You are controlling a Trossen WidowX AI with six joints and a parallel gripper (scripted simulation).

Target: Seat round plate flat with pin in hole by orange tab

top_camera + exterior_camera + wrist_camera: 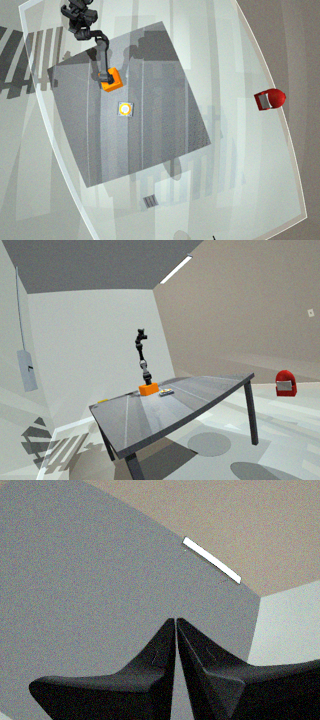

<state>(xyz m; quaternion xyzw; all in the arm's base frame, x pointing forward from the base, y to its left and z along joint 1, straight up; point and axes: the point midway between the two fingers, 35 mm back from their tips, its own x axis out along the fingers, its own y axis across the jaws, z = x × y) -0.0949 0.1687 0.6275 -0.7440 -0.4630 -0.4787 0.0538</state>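
1. Claw point(176, 634) pressed together w/ nothing in it; wrist view shows the two fingers meeting tip to tip, only ceiling and a light strip beyond.
2. Arm point(141, 356) stands nearly upright from its orange mount point(148, 389) near the desk's far edge, claw aimed up at the ceiling. Judgement: a parked or start pose, not a working one; fingers together may suit nudging the plate rather than pinching it.
3. Round plate point(125, 108) sits on the square base point(131, 104), on the desk point(206, 392) just in front of the mount, toward the desk's middle, well off every corner.
4. Orange ring shows round the plate's white centre; tab, pin, hole too small to make out, so tilt can't be confirmed.
5. Plate vs claw: well apart. Plate is low on the desk by the mount, claw high above, facing away. No robot part touches it.
6. Judgement: plate work not begun.
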